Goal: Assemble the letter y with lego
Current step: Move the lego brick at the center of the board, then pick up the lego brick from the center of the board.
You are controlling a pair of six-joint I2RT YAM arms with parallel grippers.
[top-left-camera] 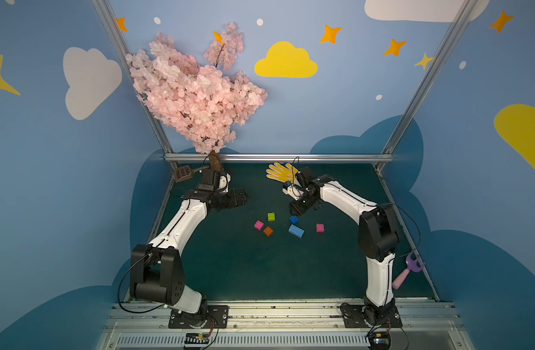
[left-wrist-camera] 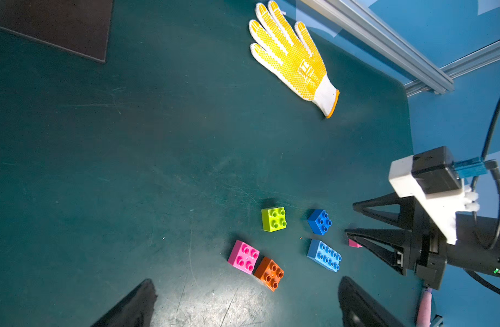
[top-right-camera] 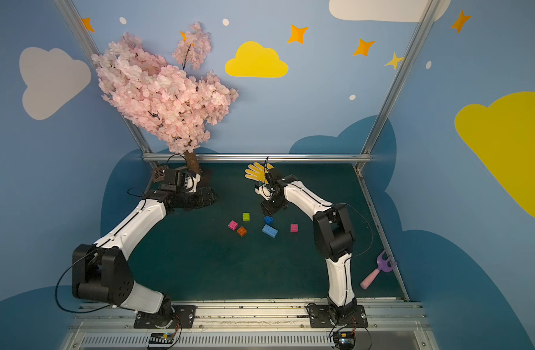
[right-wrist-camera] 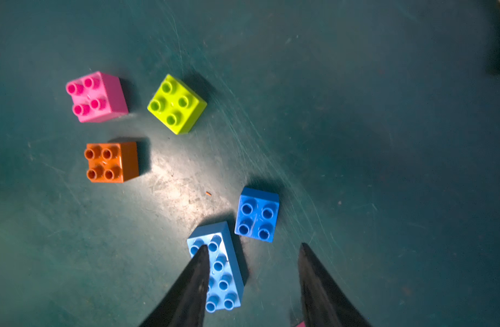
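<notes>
A pink-handled purple plastic fork [top-left-camera: 407, 271] lay nearest on the green bench [top-left-camera: 229, 272]. Mid-bench, the studded plastic lego sat loose, unjoined: orange brick [top-left-camera: 268, 231], long light-blue brick [top-left-camera: 296, 231], pink bricks [top-left-camera: 259, 225] [top-left-camera: 320, 228], dark-blue brick [top-left-camera: 293, 219], lime brick [top-left-camera: 271, 216]. Right jaws hung spread, empty, just behind the dark-blue brick; left jaws gaped wide.

Only one printed mark: a small white emblem on the dotted face of the yellow-dotted white knit work glove [left-wrist-camera: 292, 56], toward the cuff, shaped like blocky letters but too blurred to read. Nothing else legible.
</notes>
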